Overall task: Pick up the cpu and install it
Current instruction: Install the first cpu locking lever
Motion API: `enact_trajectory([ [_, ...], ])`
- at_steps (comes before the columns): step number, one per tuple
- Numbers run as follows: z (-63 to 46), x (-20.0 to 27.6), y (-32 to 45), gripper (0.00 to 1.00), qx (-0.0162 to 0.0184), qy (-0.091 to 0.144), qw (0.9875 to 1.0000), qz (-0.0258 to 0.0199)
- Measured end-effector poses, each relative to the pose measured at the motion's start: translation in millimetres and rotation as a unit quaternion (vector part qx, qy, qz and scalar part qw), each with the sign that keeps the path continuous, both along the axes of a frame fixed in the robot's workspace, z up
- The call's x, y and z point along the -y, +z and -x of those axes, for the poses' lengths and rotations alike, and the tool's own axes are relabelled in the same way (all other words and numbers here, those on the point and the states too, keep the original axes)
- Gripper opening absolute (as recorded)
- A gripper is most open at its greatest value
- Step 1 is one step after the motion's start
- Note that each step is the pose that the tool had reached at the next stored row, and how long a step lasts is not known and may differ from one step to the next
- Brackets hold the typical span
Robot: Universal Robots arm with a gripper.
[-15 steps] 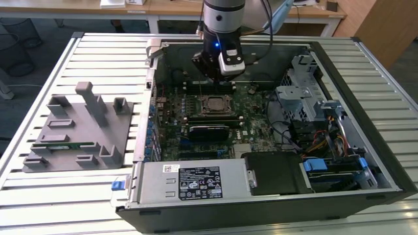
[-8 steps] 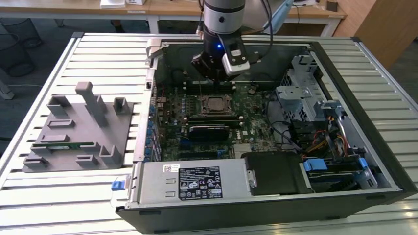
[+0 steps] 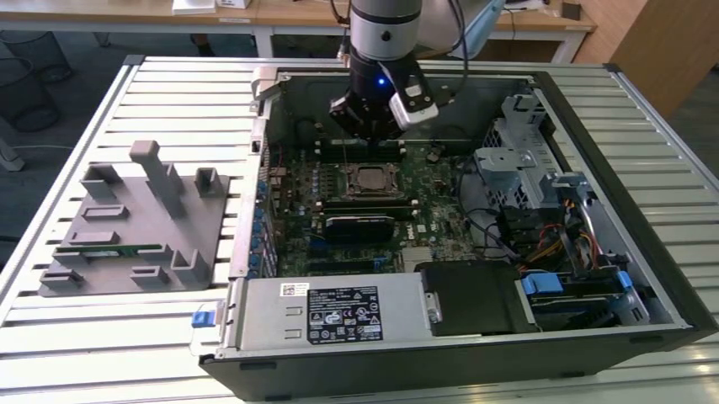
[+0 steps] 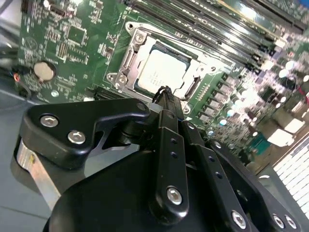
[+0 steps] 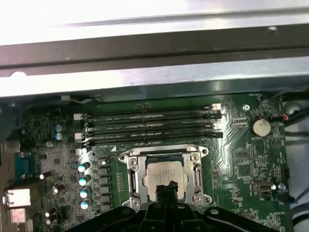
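The cpu (image 3: 368, 179) lies flat in the metal-framed socket (image 3: 347, 192) on the green motherboard inside the open computer case. Its silver top shows in both wrist views (image 4: 159, 73) (image 5: 161, 175). My gripper (image 3: 364, 135) hangs over the board just behind the socket, toward the case's far wall. In both wrist views its black fingertips (image 4: 164, 93) (image 5: 168, 185) are pressed together, and they sit in front of the cpu's edge. The gripper is shut with nothing between the fingers. I cannot tell whether the tips touch the chip.
Long black memory slots (image 5: 149, 126) run beside the socket. A grey parts fixture (image 3: 135, 223) on the exterior view's left holds a green memory stick (image 3: 113, 250). The case wall (image 3: 261, 126), drive cage (image 3: 523, 160) and power supply (image 3: 326, 311) surround the board.
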State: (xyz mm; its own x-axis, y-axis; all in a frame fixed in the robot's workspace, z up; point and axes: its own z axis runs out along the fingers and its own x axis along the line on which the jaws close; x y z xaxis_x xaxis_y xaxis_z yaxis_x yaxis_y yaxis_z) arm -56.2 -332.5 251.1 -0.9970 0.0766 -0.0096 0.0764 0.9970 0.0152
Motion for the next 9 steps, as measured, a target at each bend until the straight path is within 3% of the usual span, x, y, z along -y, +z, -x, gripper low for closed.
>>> enact_trajectory([
  [5,1.1,0.0,-1.6,0.11,0.0000,0.042,0.9991,0.0001],
  [9,13.8,0.0,-2.0,0.11,0.0000,0.046,0.9989,0.0000],
])
